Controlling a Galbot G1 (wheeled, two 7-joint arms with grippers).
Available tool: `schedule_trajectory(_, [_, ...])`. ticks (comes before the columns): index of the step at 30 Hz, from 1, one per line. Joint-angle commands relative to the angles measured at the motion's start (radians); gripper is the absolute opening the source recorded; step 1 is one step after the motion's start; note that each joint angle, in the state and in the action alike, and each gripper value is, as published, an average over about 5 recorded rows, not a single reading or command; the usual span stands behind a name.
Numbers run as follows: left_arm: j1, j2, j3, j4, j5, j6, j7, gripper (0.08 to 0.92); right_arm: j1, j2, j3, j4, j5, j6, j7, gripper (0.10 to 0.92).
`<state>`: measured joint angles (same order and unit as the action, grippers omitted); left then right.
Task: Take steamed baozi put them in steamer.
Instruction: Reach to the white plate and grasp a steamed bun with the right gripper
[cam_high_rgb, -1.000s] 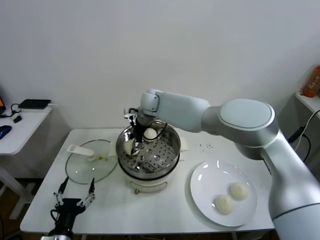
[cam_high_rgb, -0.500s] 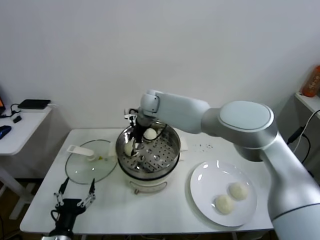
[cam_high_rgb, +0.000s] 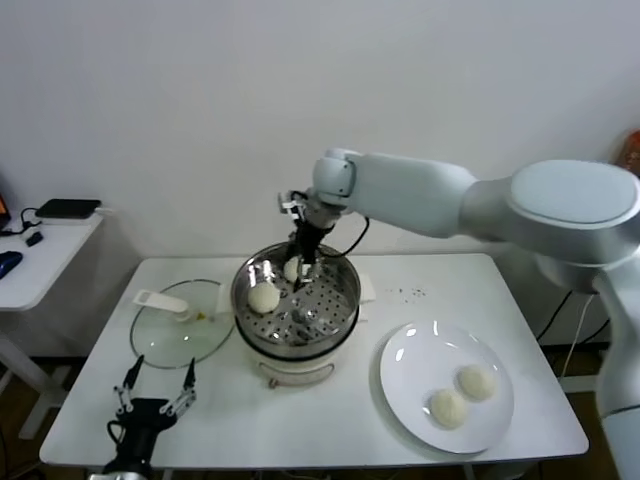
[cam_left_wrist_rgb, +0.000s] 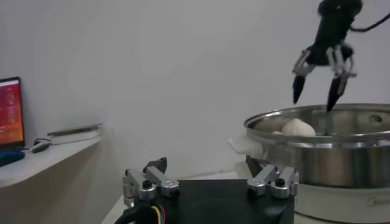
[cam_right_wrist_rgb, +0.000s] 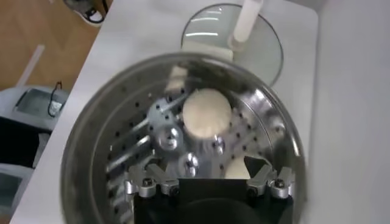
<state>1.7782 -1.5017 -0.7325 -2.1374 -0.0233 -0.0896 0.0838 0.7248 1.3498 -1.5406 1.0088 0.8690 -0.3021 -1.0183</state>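
Observation:
The steel steamer (cam_high_rgb: 345, 300) stands mid-table on its white base. Two baozi lie on its perforated tray, one at the left (cam_high_rgb: 264, 297) and one at the back (cam_high_rgb: 291, 269). My right gripper (cam_high_rgb: 301, 274) hangs open and empty just above the tray, beside the back baozi. In the right wrist view the open gripper (cam_right_wrist_rgb: 204, 167) looks down on one baozi (cam_right_wrist_rgb: 207, 112), and a second (cam_right_wrist_rgb: 234, 171) shows between its fingers. Two more baozi (cam_high_rgb: 449, 408) (cam_high_rgb: 477, 381) lie on the white plate (cam_high_rgb: 400, 350). My left gripper (cam_high_rgb: 155, 402) is parked open at the table's front left.
The glass lid (cam_high_rgb: 180, 325) lies flat left of the steamer. In the left wrist view the steamer (cam_left_wrist_rgb: 323, 152) and the right gripper (cam_left_wrist_rgb: 317, 85) show beyond my own open left gripper (cam_left_wrist_rgb: 206, 167). A side table (cam_high_rgb: 40, 250) stands at the far left.
My right gripper let go of the baozi it held low at the tray's left, then rose and moved right. That baozi now lies free on the tray. The left arm has not moved.

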Motion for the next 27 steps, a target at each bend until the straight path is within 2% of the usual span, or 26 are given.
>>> schedule_trajectory(1, [0.001, -0.002, 0.005, -0.001, 0.012, 0.002, 0.001, 0.823, 0.104, -0.247, -0.022, 0.195, -0.01, 0.0, 0.001, 0.823])
schedule_trajectory(8, [0.006, -0.002, 0.01, -0.004, 0.019, 0.002, 0.001, 0.823, 0.142, -0.439, -0.042, 0.371, -0.035, 0.003, 0.006, 0.823])
schedule_trajectory(16, [0.011, -0.005, 0.021, -0.002, 0.023, -0.001, 0.001, 0.823, 0.161, -0.724, -0.121, 0.587, -0.22, 0.043, -0.031, 0.823])
schedule_trajectory(22, [0.013, -0.007, 0.022, -0.007, 0.024, 0.0, 0.001, 0.823, 0.065, -0.869, -0.108, 0.659, -0.38, 0.071, -0.038, 0.823])
schedule_trajectory(27, [0.019, -0.015, 0.029, -0.008, 0.031, -0.003, 0.001, 0.823, -0.093, -0.922, -0.024, 0.669, -0.485, 0.074, -0.03, 0.823])
